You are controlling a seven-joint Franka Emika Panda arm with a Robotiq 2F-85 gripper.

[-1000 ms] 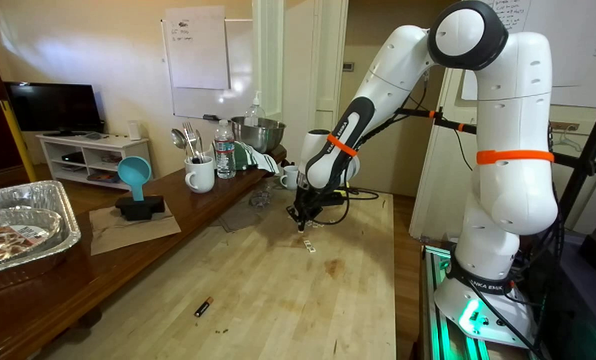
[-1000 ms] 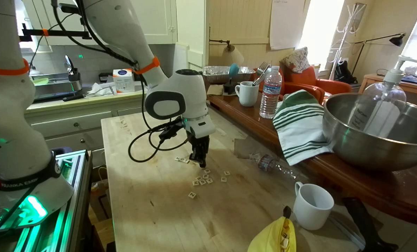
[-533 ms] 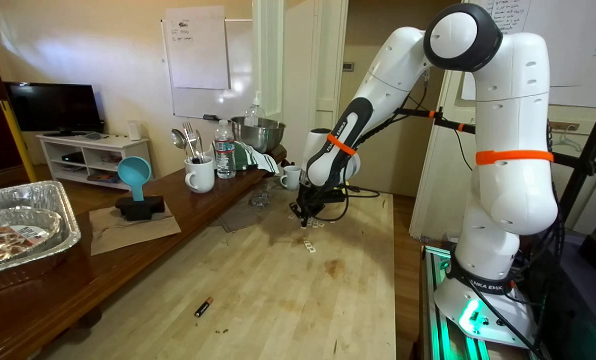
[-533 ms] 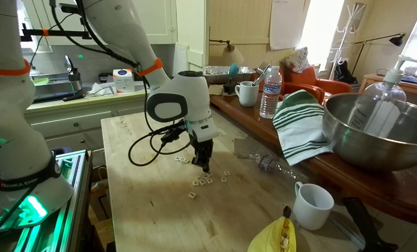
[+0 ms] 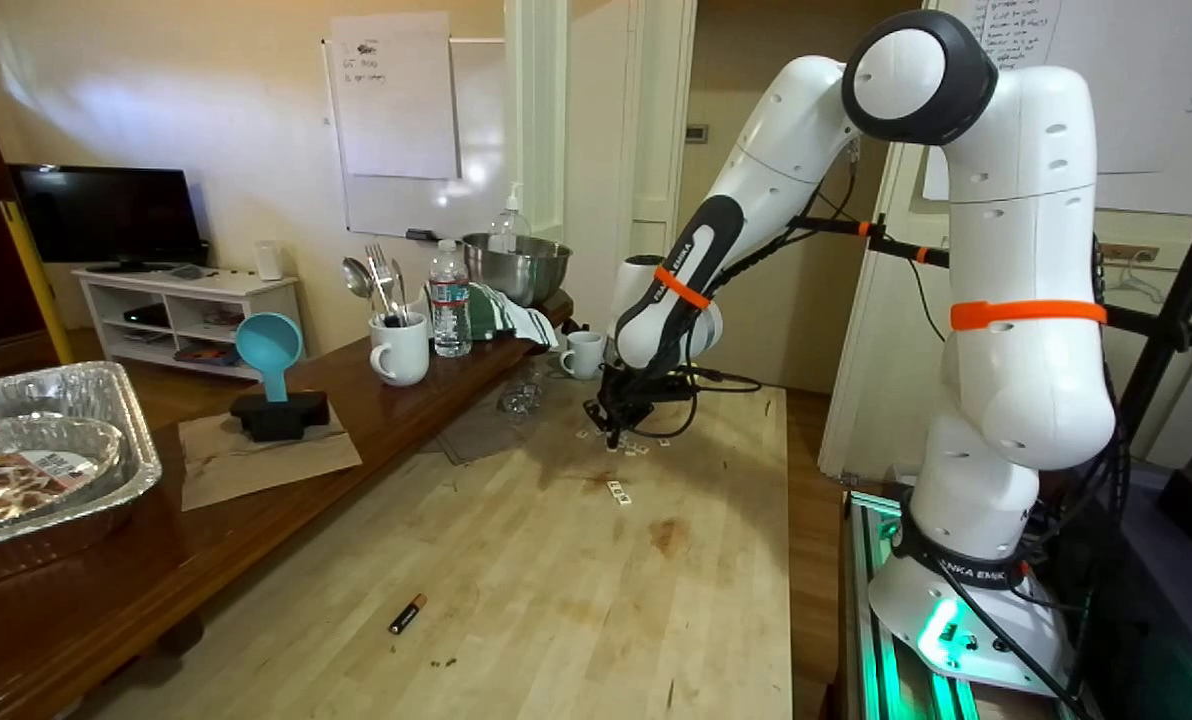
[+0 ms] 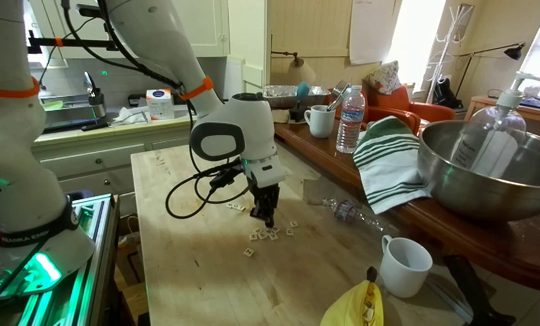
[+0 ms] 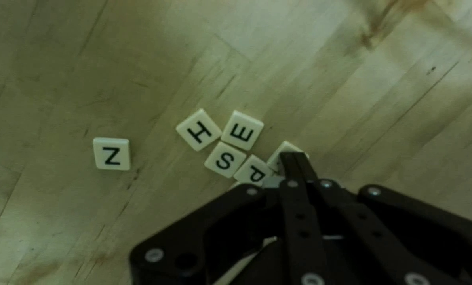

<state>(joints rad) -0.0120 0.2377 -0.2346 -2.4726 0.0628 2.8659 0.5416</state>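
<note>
Pale wooden tabletop (image 7: 101, 79), wrist view: sideways drift or excess downward pressure could, I judge, skid the square cream tile (image 7: 278, 152) partly hidden behind my black two-finger gripper (image 7: 293, 155) into the square cream P tile (image 7: 253, 171) beside it. Its jaws stand together, nothing visible between them; contact I cannot tell.

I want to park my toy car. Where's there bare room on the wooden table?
There's bare wood between the battery and the short row of letter tiles, and another patch between the N tile and the yellow pouch. It's crowded right by the fingers, where loose tiles bunch together.
</note>
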